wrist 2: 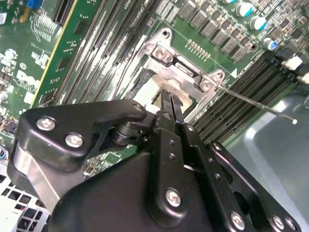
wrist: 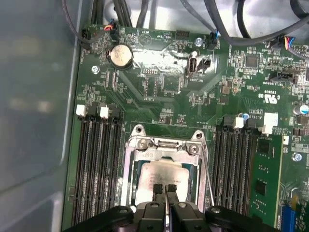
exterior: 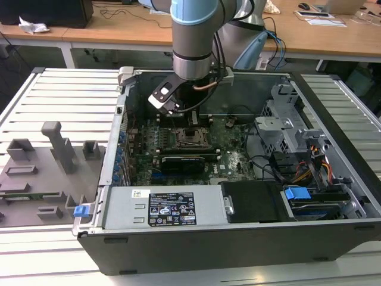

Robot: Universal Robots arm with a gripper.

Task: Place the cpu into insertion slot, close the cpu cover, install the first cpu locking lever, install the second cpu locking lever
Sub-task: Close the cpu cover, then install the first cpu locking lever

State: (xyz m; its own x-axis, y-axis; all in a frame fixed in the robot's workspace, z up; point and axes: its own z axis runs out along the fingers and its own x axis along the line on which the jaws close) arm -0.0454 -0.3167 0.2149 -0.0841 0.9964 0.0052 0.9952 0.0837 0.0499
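Nearest us in the exterior view is the PC case's near wall (exterior: pixel 238 247), w/ the labelled power supply (exterior: pixel 172 207) just behind it. Going left to right, we see a grey fixture tray (exterior: pixel 30 173) on the slatted table (exterior: pixel 65 95), left of the case; a small blue clip (exterior: pixel 81 210) sits just beside the case's near left corner. Inside lies the green motherboard (exterior: pixel 232 158); the insertion slot (exterior: pixel 191 136) sits mid-board, w/ a long black card (exterior: pixel 187 161) on its near side. The arm (exterior: pixel 193 36) hangs directly over the slot.

In the first wrist view the cpu (wrist: pixel 166 171) lies flat inside the slot, pale top up; the cpu cover (wrist: pixel 129 179) shows as a silvery frame around it. It looks lowered, but we cannot tell if it lies fully flat. The gripper (wrist: pixel 164 191) is at the cpu's edge, fingertips (wrist: pixel 157 191) pressed almost together w/ nothing visibly between them; contact w/ the chip we cannot tell. Black memory slots (wrist: pixel 96 164) flank the socket on both sides.

In the second wrist view a thin locking lever (wrist 2: pixel 260 104) sticks out past the socket over the memory slots, tip free.

Right of the board in the exterior view stand a metal drive cage (exterior: pixel 286 128), a cable bundle (exterior: pixel 315 170) and a blue latch (exterior: pixel 296 193).
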